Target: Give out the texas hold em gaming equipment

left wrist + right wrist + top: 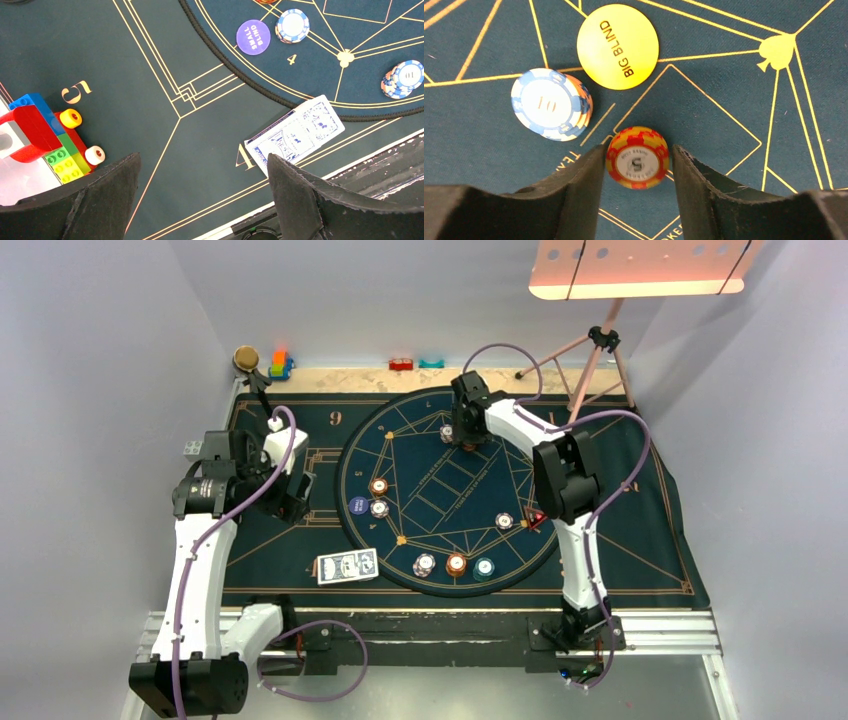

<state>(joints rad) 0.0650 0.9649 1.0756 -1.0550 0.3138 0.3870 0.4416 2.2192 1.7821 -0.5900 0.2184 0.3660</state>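
Observation:
My right gripper (467,436) is at the far part of the round mat (520,455). In the right wrist view its jaws (638,148) stand close on either side of an orange chip (638,157) lying on the mat, with a thin gap on the right. A white-blue chip stack (549,104) and a yellow BIG BLIND disc (617,46) lie just beyond. My left gripper (202,157) is open and empty above the rectangular mat, left of the face-down cards (296,133), which also show in the top view (347,566). A SMALL BLIND disc (253,36) lies on the round mat.
More chips lie round the mat: orange (378,486), white (425,564), orange (456,563), teal (484,567), white (505,521). Toy blocks (55,135) sit by my left gripper, others (281,364) at the back edge. A tripod (600,350) stands back right.

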